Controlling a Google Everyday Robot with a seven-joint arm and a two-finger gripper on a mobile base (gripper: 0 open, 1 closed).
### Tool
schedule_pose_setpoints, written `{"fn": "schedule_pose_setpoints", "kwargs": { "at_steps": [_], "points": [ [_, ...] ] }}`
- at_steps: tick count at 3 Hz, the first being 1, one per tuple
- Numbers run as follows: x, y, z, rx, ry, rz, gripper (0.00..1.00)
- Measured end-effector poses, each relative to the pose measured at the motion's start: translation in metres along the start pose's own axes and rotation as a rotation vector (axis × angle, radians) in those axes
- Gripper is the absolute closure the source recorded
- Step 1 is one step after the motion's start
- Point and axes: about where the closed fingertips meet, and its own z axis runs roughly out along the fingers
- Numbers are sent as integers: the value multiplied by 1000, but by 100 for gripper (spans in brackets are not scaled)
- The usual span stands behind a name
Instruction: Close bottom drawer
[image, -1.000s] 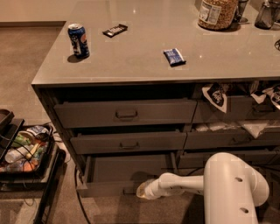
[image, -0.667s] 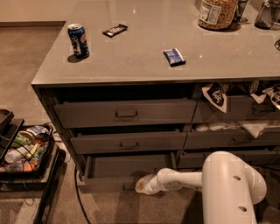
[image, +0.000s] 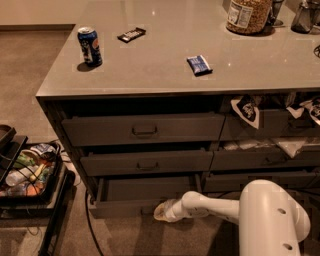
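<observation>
The bottom drawer (image: 125, 207) is the lowest of three dark grey drawers on the left of the counter. It stands pulled well out, with its dark inside showing above its slim front panel. My gripper (image: 159, 211) reaches in from the right on a white arm (image: 215, 207) and sits against the middle of that front panel, about where the handle is. The handle itself is partly hidden behind the gripper.
Above are the middle drawer (image: 147, 162) and top drawer (image: 142, 129), both slightly ajar. A blue can (image: 90, 46), a dark bar (image: 131, 34) and a blue packet (image: 199, 65) lie on the counter. A cart with snacks (image: 25, 172) stands at left. Right-hand drawers (image: 265, 160) hold bags.
My gripper has moved left along the floor level and up against the bottom drawer's front. The drawer looks pushed in slightly.
</observation>
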Motion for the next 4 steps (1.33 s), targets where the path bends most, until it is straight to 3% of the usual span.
{"fn": "schedule_pose_setpoints", "kwargs": {
  "at_steps": [2,4],
  "points": [
    [25,-9,20,-5,14,-52,100],
    [29,-20,25,9,43,-82,100]
  ]
}}
